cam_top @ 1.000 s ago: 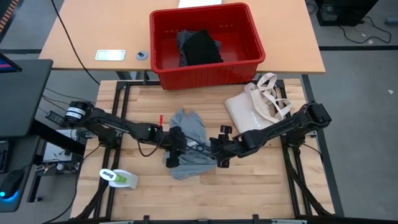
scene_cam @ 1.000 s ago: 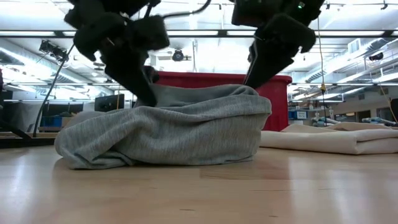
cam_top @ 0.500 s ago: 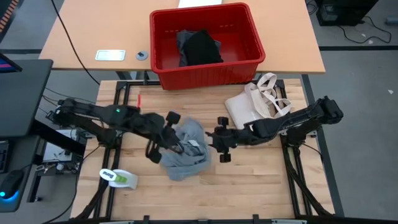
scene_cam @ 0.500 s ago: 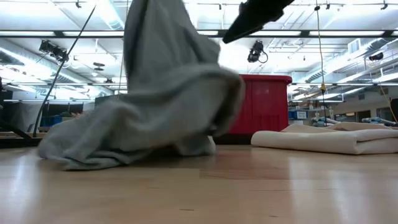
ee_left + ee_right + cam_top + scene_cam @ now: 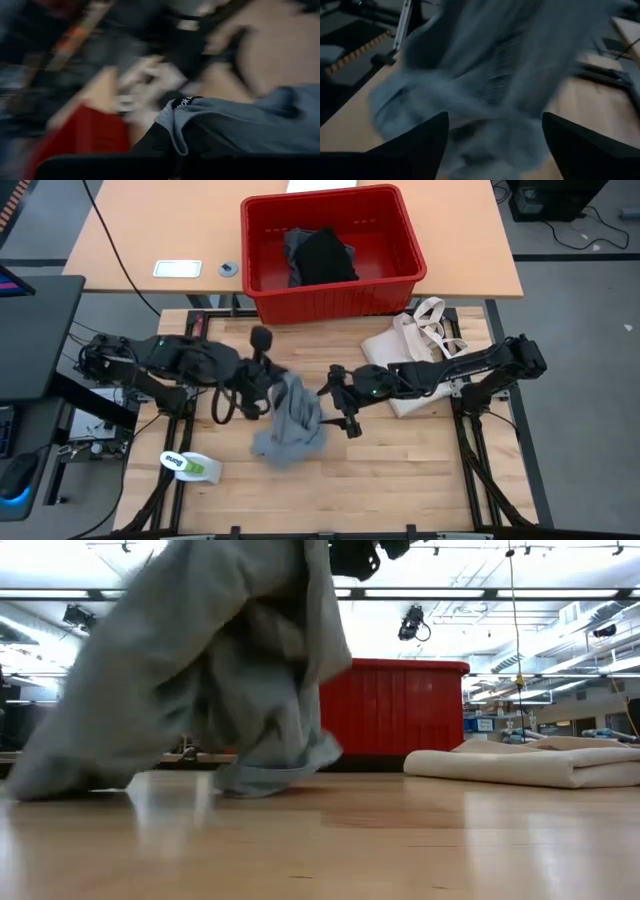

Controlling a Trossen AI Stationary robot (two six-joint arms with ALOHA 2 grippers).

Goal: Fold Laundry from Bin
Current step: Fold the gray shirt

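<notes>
- Change since a second ago: the grey T-shirt [image 5: 290, 418] is no longer lying bunched flat; I am hoisting it, my left hand [image 5: 262, 385] having pulled up and toward the bin, and my right hand [image 5: 336, 398] having let go.
- Left hand: pinching shut on an edge of the grey T-shirt; the cloth is hanging from it, with the lower hem dragging on the worktop [image 5: 400, 480].
- Right hand: fingers [image 5: 420, 145] standing wide, holding nothing, just beside the hanging cloth.
- Red bin [image 5: 400, 275]: sitting behind the worktop, with a black garment [image 5: 325, 258] waiting inside.
- Cream tote bag [image 5: 415, 345]: lying near my right arm.
- Risk: I am gripping a single edge, so the shirt may be twisting or slipping free; a swinging fold could be snagging my open right fingers.
</notes>
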